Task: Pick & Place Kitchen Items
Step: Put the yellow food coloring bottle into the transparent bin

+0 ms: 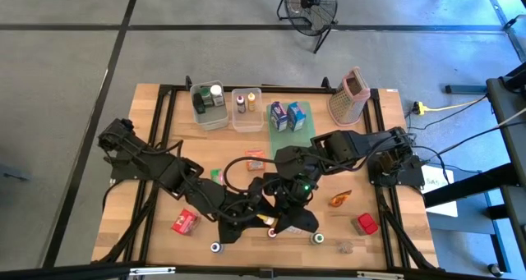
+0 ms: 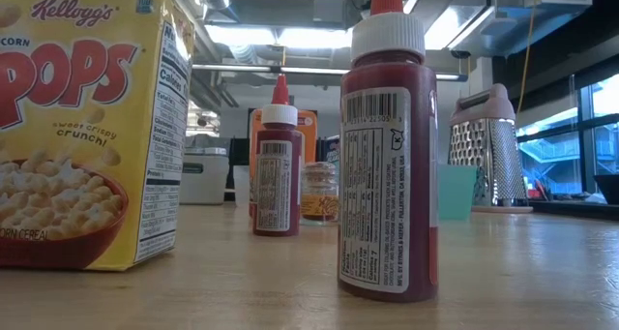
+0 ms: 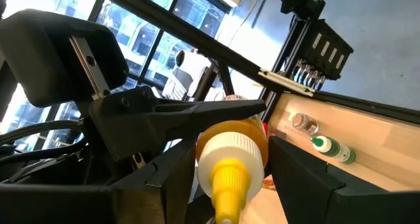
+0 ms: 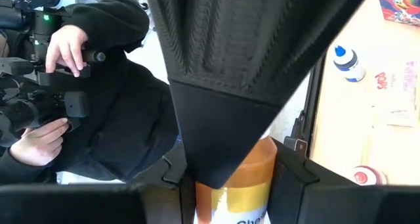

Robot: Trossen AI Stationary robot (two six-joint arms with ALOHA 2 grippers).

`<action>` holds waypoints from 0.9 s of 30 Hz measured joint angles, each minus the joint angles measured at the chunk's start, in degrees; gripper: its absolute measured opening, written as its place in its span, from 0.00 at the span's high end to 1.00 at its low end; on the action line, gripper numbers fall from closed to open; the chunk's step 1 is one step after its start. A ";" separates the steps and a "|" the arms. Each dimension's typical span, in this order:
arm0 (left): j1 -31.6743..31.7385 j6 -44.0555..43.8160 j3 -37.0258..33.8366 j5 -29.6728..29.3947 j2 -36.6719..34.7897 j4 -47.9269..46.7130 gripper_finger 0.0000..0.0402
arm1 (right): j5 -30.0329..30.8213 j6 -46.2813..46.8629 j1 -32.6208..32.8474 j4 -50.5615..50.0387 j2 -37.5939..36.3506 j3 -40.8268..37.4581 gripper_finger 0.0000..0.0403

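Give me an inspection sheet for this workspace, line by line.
Surface: wooden table in a black frame.
Job's things: yellow-capped bottle held by the right arm at the centre; jars in two clear bins; two cartons on the green tray; red packet, red item, orange packet near the front.
Clutter: box grater at the back right.
Grippers: left gripper part open around the bottle, right gripper closed on it.
Cables: yellow cord on the floor, right.
Surroundings: floor fan; person holding a controller.
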 joint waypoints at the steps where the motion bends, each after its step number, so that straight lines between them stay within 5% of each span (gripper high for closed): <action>1: -0.01 -0.03 0.00 0.06 0.00 0.03 0.54 | 0.00 0.00 0.00 0.00 0.00 0.00 0.68; 27: 0.78 -2.92 -0.04 1.19 0.13 1.54 0.64 | -0.23 -1.91 -0.44 -0.05 -0.07 0.00 0.68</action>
